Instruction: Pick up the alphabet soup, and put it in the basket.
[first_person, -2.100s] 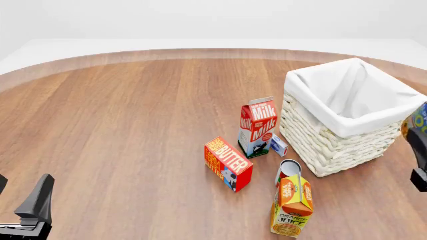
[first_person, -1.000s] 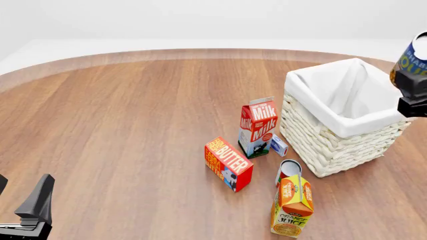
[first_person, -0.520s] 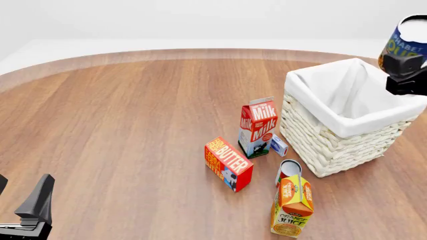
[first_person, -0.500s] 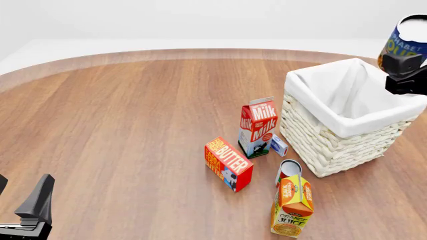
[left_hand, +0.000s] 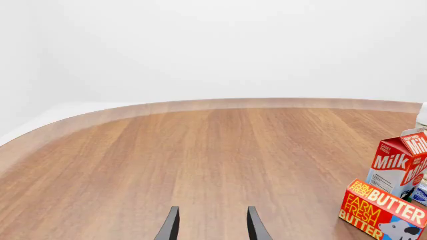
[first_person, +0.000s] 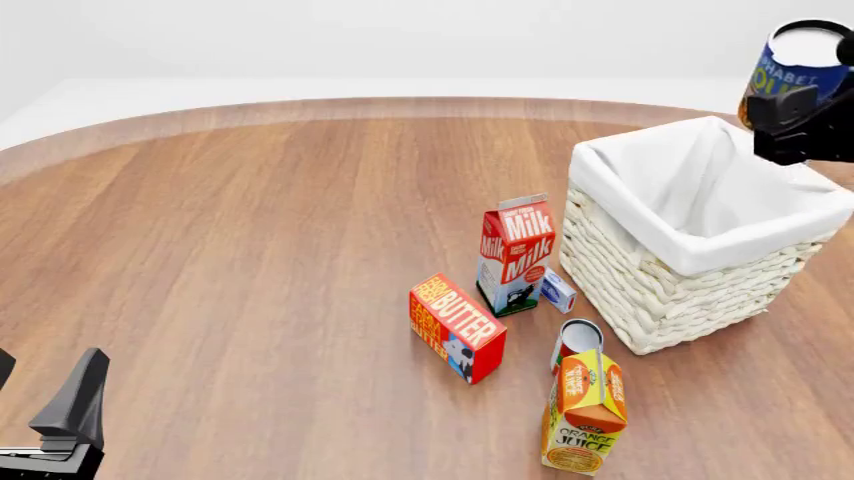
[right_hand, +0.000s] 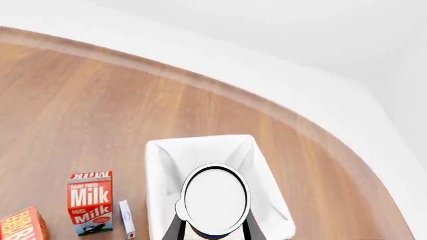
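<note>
My right gripper (first_person: 801, 125) is clamping its jaws on the one alphabet soup (first_person: 794, 70) can, holding it upright in the air at the upper right of the front frame, above the far right corner of the basket (first_person: 667, 290). In my right wrist picture the can's pale top (right_hand: 215, 200) is covering the gripper almost wholly, with the white lining (right_hand: 167, 165) spreading under it; only two dark finger edges are peeking out below the can. My left gripper (left_hand: 210, 227) is idling at the lower left of the front frame, jaws apart with bare wood showing between the tips, and it is cut off by the frame edge.

Counting outward, I am seeing one basket, one milk carton (first_person: 514, 255), one butter box (first_person: 457, 327), one orange juice carton (first_person: 587, 412), one small can (first_person: 577, 340) half hidden behind that carton, and one small white box (first_person: 558, 290) beside the milk, its label too small to read. The soup label is partly cut off at the frame's right edge.
</note>
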